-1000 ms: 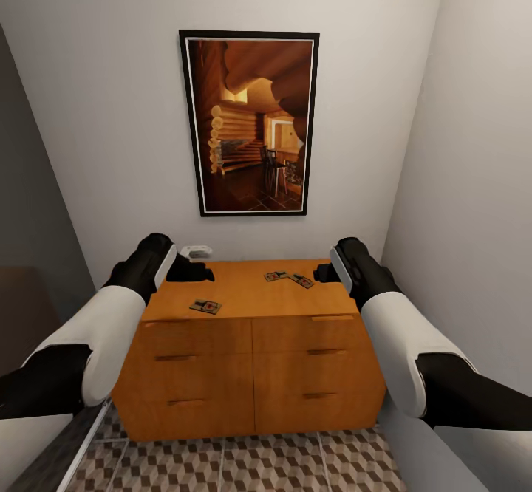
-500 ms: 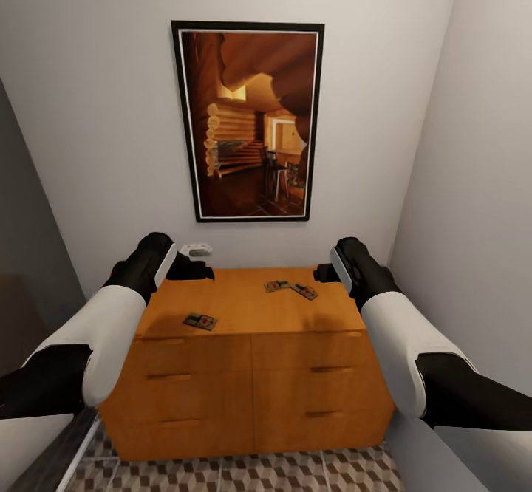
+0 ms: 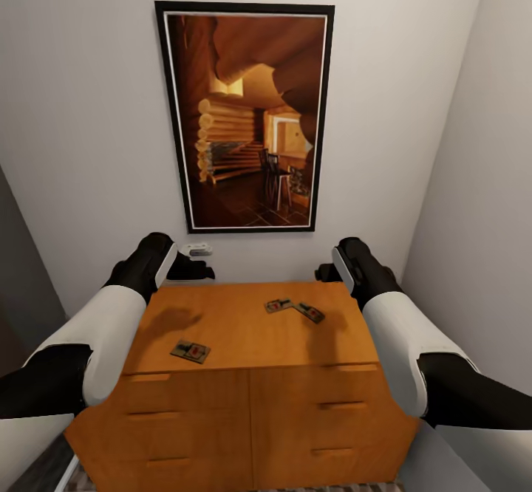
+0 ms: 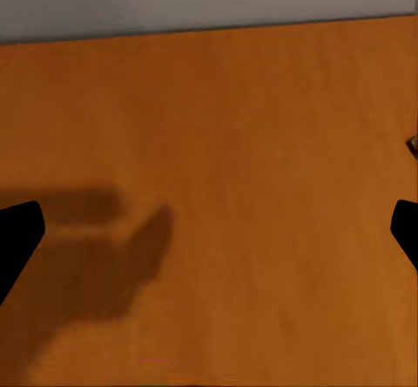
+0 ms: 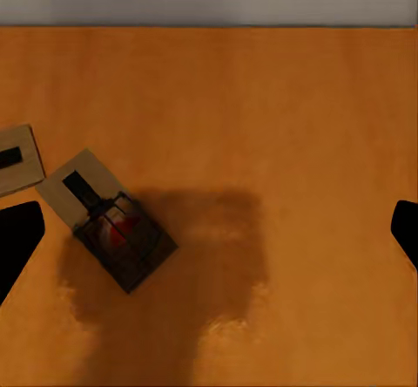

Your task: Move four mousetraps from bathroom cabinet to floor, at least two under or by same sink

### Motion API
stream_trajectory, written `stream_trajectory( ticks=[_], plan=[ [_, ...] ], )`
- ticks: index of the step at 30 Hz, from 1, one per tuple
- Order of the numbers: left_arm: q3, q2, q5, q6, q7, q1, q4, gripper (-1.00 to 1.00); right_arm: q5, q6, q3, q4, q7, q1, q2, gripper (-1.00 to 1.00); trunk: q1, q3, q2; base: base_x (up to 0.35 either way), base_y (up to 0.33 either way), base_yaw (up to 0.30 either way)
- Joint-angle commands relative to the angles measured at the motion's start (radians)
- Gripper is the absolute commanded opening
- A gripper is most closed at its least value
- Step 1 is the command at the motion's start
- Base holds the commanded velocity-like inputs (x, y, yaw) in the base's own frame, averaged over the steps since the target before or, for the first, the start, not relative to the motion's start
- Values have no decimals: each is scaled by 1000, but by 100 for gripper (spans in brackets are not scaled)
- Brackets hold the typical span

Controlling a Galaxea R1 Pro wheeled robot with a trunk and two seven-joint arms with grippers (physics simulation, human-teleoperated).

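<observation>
While both grippers hover wide open and empty, three mousetraps lie unobstructed on the cabinet.

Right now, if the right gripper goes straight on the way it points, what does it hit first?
Most likely bare cabinet top. The right gripper is open, and the mousetrap lies off to one side of its centre line. Depth is unclear.

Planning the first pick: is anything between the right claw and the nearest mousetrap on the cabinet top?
Nothing visible is. The right claw hangs open above the bare top of the cabinet, and the nearest mousetrap lies flat just to one side of it, uncovered. A second mousetrap lies right beside it, which may crowd the grasp.
</observation>
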Motion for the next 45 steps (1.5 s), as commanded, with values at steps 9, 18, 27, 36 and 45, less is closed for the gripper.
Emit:
stream_trajectory(
  ticks=[9, 18, 27, 36, 45],
  plan=[
    [2, 0, -4, 3, -12, -1, 0, 100, 11, 6, -1, -1, 4, -1, 0, 100, 1, -1, -1, 243, 0, 0],
    [2, -14, -2, 4, -10, -1, 17, 100, 4, 14, 0, 10, 9, -1, 0, 100, 1, -1, -1, 50, 0, 0],
    [2, -16, -1, 1, -10, -1, 75, 100, 2, 63, 1, 23, 18, 0, -3, 100, 1, -1, -1, 7, 0, 0],
    [2, -15, -4, -8, -9, -1, 118, 100, 3, 68, 1, 37, 24, 0, -5, 100, 1, -1, -1, 1, 0, 0],
    [2, -12, -1, -11, -9, -1, 131, 100, -1, 68, 1, 39, 24, 0, -4, 100, 1, -1, -1, 0, 0, 0]
  ],
)
